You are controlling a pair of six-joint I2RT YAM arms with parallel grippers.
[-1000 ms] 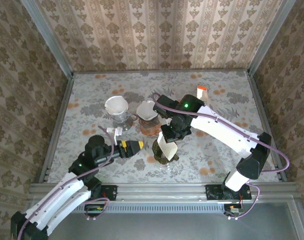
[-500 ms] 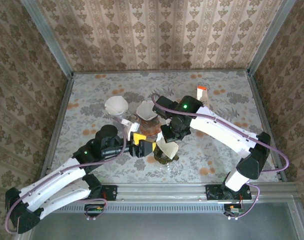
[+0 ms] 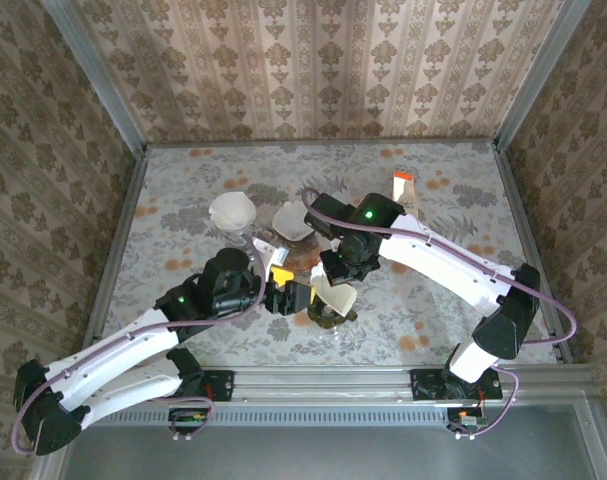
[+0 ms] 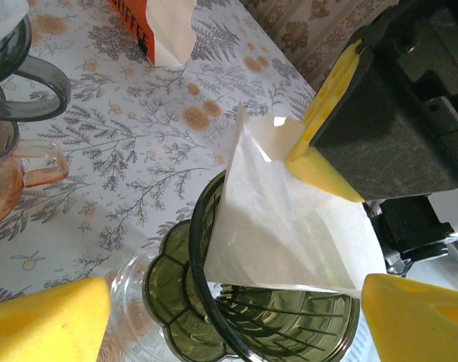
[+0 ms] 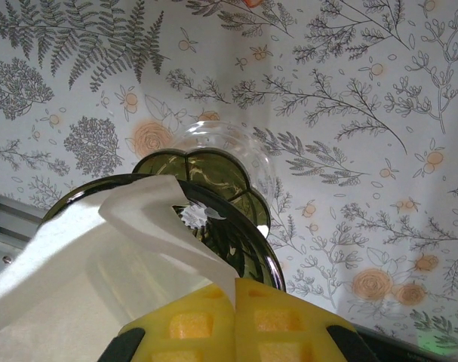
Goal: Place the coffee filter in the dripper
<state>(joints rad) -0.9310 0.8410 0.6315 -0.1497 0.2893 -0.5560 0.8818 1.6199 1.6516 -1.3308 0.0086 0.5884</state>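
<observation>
The white paper coffee filter (image 3: pixel 337 296) leans with its lower edge inside the dark green dripper (image 3: pixel 321 316), which sits on a clear glass carafe (image 5: pixel 229 143). My right gripper (image 3: pixel 345 270) is above it, shut on the filter's upper edge. In the right wrist view the yellow pads (image 5: pixel 191 324) pinch the filter (image 5: pixel 100 249) over the dripper's rim (image 5: pixel 247 237). My left gripper (image 3: pixel 295 292) is open just left of the dripper. In the left wrist view the left gripper (image 4: pixel 232 320) straddles the dripper (image 4: pixel 179 302) and the filter (image 4: pixel 289 226).
At the back left a second dripper with a white filter (image 3: pixel 233 213) stands on glass. Beside it is a pinkish glass server (image 3: pixel 295 240). An orange filter box (image 3: pixel 403 185) stands at the back right. Metal rails edge the table.
My left arm has swung right and forward until its gripper reaches the dripper, its jaws a little narrower. The right gripper has kept hold of the filter in nearly the same place.
</observation>
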